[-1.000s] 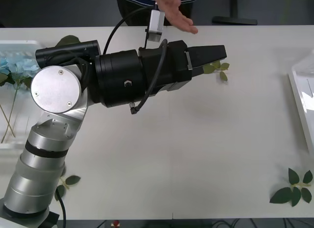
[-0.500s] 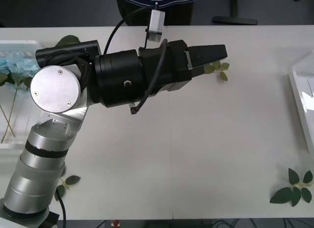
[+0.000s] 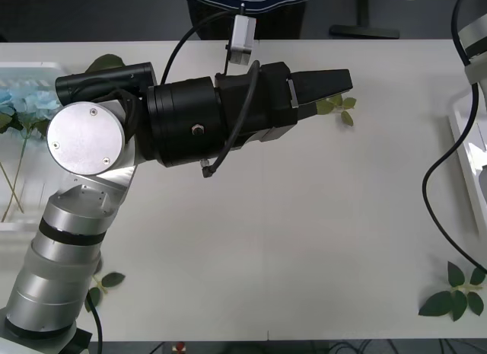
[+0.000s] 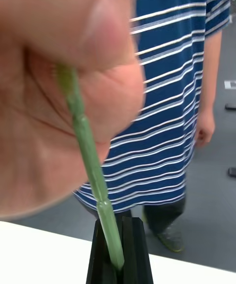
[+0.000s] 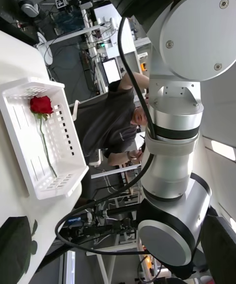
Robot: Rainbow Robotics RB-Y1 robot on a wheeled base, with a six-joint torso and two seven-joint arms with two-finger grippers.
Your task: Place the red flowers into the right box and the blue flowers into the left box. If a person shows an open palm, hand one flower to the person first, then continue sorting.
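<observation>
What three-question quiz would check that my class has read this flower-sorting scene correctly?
1. True or false: the right gripper alone holds the green flower stem.
2. How many red roses lie in the right box? A one, B two, C three.
3. Short answer: what lies in the left box at the table's edge?

Key: 1 false, a person's hand grips the stem too, above the shut fingers. 2 A. 3 blue flowers.
</observation>
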